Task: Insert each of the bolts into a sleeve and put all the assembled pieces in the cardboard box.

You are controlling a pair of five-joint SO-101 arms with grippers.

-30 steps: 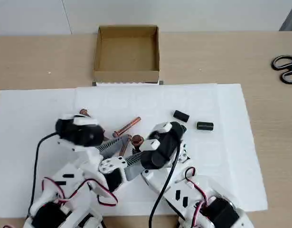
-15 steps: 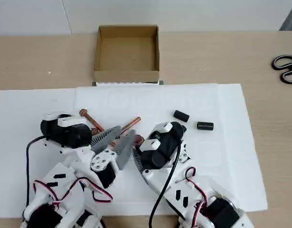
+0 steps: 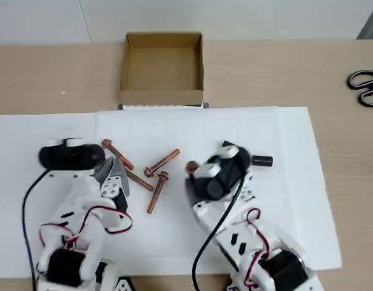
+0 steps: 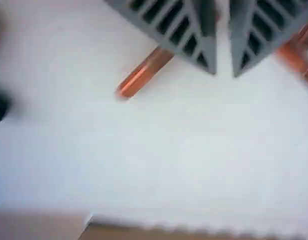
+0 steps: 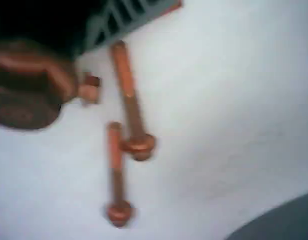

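1. Left fingers: only a narrow gap between the tips, nothing in it. They hang low over the white sheet, at the 9 o'clock edge of the loose bolts.
2. Right fingers: clamped on a bolt, with its copper head sticking out at the tip.
3. Four loose bolts lie on the sheet between the arms. One is at the 10 o'clock end beside the left fingers. One is just beside the left fingertips. One is angled toward 1 o'clock. One has its head at 12 and its shank toward 6.
4. Black sleeve: on the sheet at 3 o'clock of the right arm, close beside it.
5. Cardboard box: on the desk at 12 o'clock, past the sheet edge, with no parts inside.
6. Scissors: far out at 2 o'clock on the desk.
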